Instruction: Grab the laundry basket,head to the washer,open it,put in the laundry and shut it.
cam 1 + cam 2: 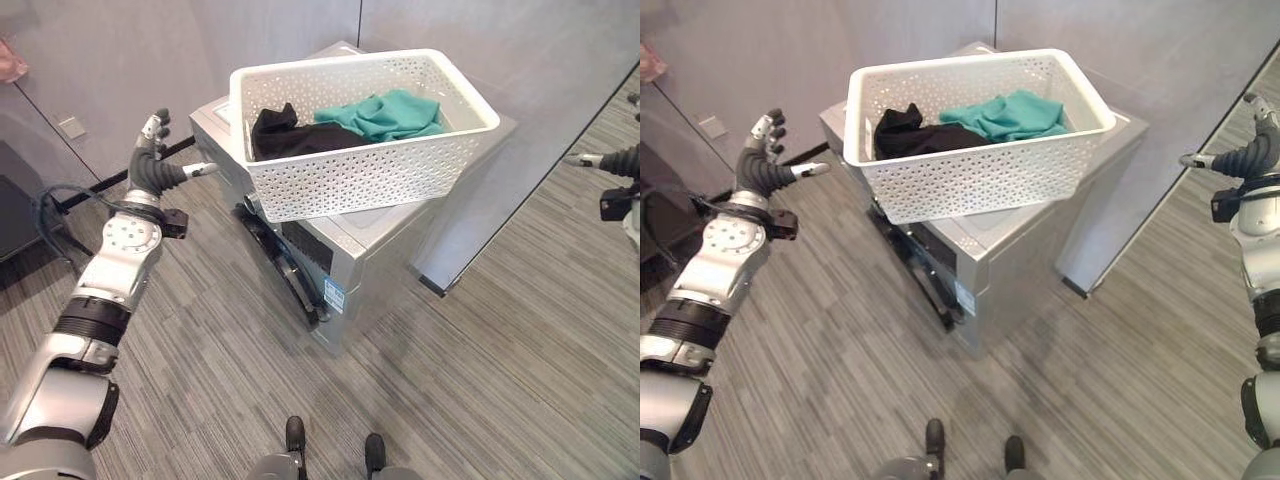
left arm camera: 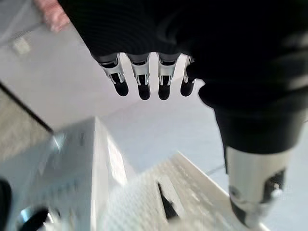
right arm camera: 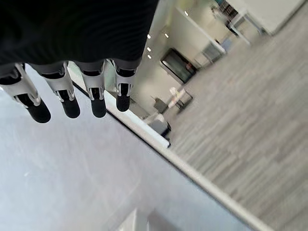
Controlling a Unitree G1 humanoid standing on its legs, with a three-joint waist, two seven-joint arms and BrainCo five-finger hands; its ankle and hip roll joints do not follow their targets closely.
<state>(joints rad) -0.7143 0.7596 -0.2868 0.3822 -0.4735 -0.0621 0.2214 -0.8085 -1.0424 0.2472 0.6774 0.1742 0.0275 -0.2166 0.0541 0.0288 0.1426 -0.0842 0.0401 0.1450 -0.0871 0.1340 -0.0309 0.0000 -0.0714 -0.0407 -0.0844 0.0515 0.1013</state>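
In the left eye view, the white perforated laundry basket sits on top of the silver washer, its near wall overhanging the washer's front edge. Inside it lie a black garment toward the robot's left and a teal garment toward the right, the 2 touching in the middle. The washer's dark door faces down-left and is seen at a steep angle, so whether it is latched is hard to tell. The left hand is raised beside the basket, well apart from it, fingers straight up and thumb pointing toward the basket, holding nothing. The right hand is cut off at the picture's edge, with just the thumb and dark cover showing.

The right eye view shows the right hand more fully: fingers straight, thumb stretched toward the washer, empty and well clear of the basket. Grey wall panels stand behind the washer, on striped grey flooring.

In the left wrist view, the left hand's fingers hang straight and spread in a row, nothing between them. Beyond them the washer and a basket corner are blurred.

In the right wrist view, the right hand's fingers are likewise straight and slightly apart, empty. Past them are wall and a strip of floor; small pieces of furniture far off are too small to make out.
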